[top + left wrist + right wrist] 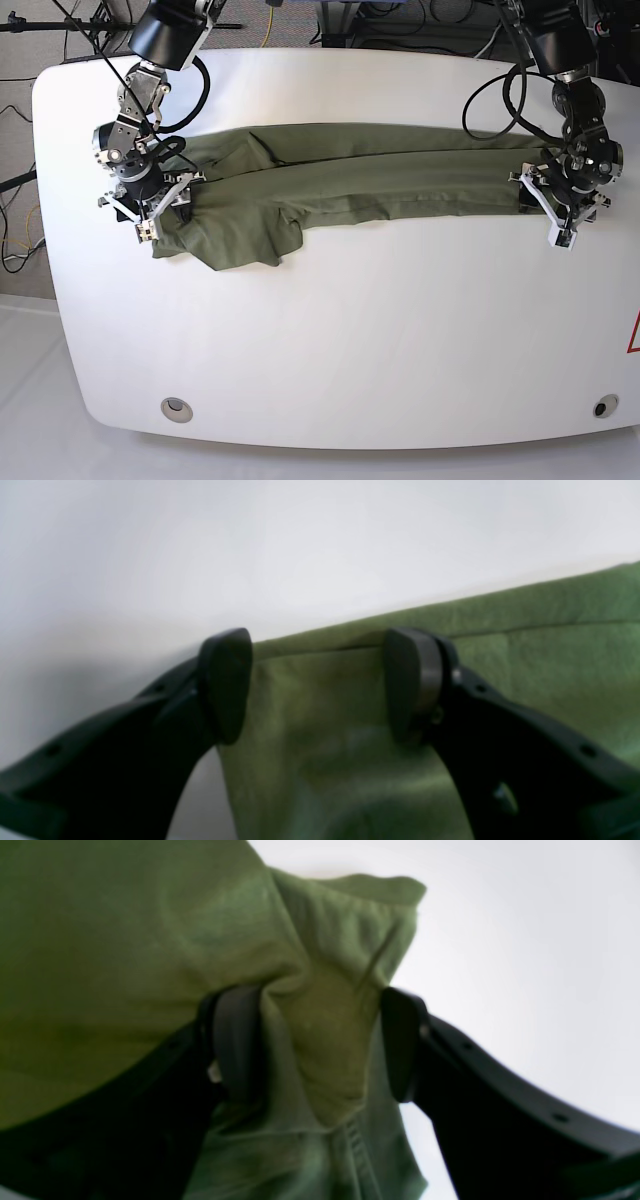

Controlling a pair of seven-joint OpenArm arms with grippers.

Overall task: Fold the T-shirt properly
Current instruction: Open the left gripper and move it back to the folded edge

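Jaws stand wide apart on the left gripper [318, 685] in the left wrist view, gripping nothing; one T-shirt [350, 740] lies beneath, its hemmed edge running up to the right against bare white table [200, 545].

Right wrist view: the right gripper [320, 1045] is spread too, a bunched fold of cloth between its pads, not pinched.

Base view: one shirt, two arms. The shirt stretches as a long band across the table's far half; the near half lies open. No legible writing.
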